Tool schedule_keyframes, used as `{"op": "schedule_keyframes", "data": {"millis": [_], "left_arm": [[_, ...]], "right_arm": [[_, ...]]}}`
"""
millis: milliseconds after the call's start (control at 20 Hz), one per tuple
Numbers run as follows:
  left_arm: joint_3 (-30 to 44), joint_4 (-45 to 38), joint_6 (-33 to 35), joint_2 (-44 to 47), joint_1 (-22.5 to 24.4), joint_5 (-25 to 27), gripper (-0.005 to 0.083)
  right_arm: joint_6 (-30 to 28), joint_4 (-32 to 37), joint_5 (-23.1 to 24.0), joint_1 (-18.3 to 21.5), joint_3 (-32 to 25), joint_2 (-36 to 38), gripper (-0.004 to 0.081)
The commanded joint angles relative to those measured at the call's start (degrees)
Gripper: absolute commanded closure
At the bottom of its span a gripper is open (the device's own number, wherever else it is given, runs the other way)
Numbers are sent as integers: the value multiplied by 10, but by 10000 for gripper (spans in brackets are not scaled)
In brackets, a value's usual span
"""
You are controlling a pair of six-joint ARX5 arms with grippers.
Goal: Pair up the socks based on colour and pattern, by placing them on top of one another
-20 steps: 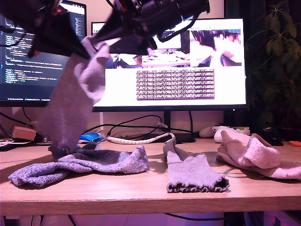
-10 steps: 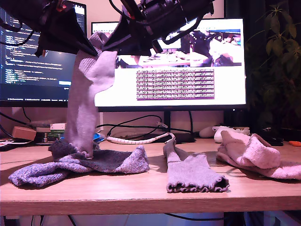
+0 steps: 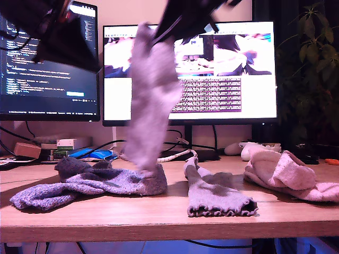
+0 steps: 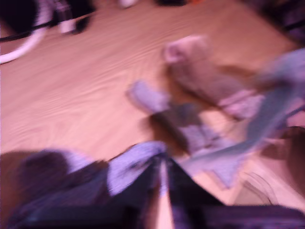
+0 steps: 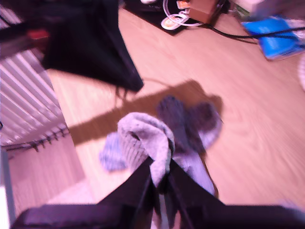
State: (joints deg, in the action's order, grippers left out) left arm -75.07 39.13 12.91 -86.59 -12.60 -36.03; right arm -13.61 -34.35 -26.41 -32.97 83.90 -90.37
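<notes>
A smooth grey sock [image 3: 151, 95] hangs in the air, pinched at its top by my second gripper [image 3: 159, 33], whose jaws are shut on it [image 5: 159, 174]. Its lower end dangles just over the blue-purple speckled socks [image 3: 106, 182] lying in a heap towards the exterior view's left. The other grey sock [image 3: 217, 193], with a frilly cuff, lies flat at the table's middle. Pale pink fuzzy socks [image 3: 286, 172] are piled at the exterior view's right. My first gripper [image 3: 92, 63] hovers high at the exterior view's left, apart from the hanging sock. Its jaws look shut and empty [image 4: 162, 167], though that view is blurred.
Two lit monitors [image 3: 222, 69] stand behind the table, with cables [image 3: 153, 157], a blue object [image 3: 98, 154] and a white controller [image 3: 259, 149] at their feet. A small box [image 3: 26, 150] sits at the exterior view's far left, a plant [image 3: 312, 63] at its right.
The hanging grey sock has swung from the exterior view's left towards the middle with the second gripper. The first arm has come away from the sock's top and stayed at the left.
</notes>
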Motion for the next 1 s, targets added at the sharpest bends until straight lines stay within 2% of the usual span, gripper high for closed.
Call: {"op": "schedule_keyframes", "data": {"millis": [0,100,350,600,700,800,950], "left_arm": [[22,-4,6,32,3,21,794],[68,-29,-1,68,3,44,794],[175,-97,-33,157,3,50,795],[180,-111,-40,165,-11,50,794],[180,-113,-39,165,-11,50,794],[180,-114,-40,165,-11,48,794],[180,-116,-40,165,-11,48,794]], "right_arm": [[-4,-20,1,2,-5,-10,783],[-16,-58,3,1,-5,-1,783],[-44,-170,11,2,-5,41,783],[-53,-270,12,0,-5,64,783],[-52,-301,36,0,-5,71,783],[-48,-308,65,0,-5,74,783],[-48,-274,81,0,-5,74,783]]}}
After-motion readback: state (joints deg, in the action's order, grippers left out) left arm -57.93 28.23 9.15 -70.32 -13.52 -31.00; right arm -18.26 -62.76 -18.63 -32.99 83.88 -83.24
